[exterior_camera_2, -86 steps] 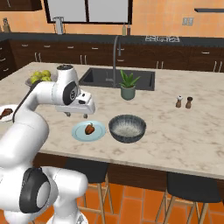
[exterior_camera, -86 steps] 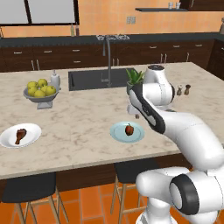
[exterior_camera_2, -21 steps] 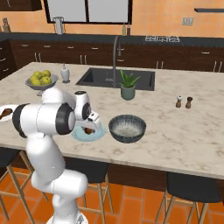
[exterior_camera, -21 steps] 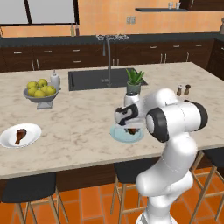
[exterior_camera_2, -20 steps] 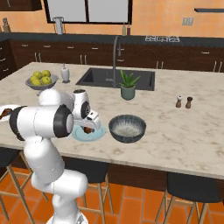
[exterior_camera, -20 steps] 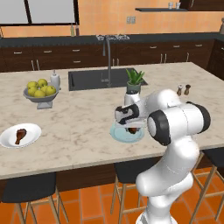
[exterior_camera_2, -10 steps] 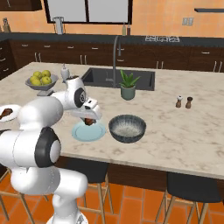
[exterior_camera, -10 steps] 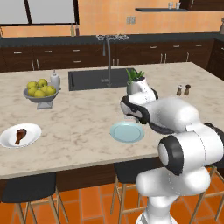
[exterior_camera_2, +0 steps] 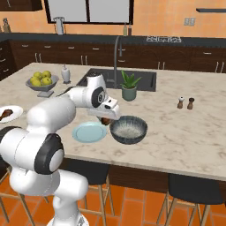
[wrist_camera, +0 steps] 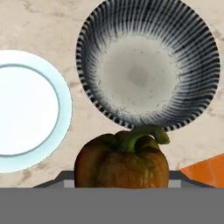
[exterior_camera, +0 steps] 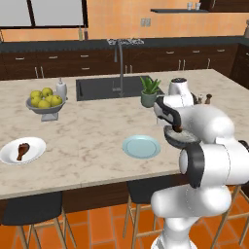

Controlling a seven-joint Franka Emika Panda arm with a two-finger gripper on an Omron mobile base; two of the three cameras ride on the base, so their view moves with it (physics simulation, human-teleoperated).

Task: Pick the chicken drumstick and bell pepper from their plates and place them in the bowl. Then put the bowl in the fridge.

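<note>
Carrying the bell pepper [wrist_camera: 121, 162] clamped between its fingers, the gripper [exterior_camera_2: 106, 120] hangs just beside the near rim of the bowl [exterior_camera_2: 128, 129] at mid-frame in the right base view, not yet over the hollow. In the hand view the pepper sits at bottom centre, stem curling toward the right, and the bowl's striped rim and pale inside lie straight ahead in the upper half, so the drop looks to call for a short push forward over the rim, then a release. The pale blue plate [exterior_camera_2: 89, 132], now bare, lies at centre left of that view, just beside the bowl. The chicken drumstick [exterior_camera: 22, 150] waits on the white plate [exterior_camera: 23, 151] at far left of the left base view, well apart from the arm, its thick end toward the sink and its narrow end toward the counter edge.
</note>
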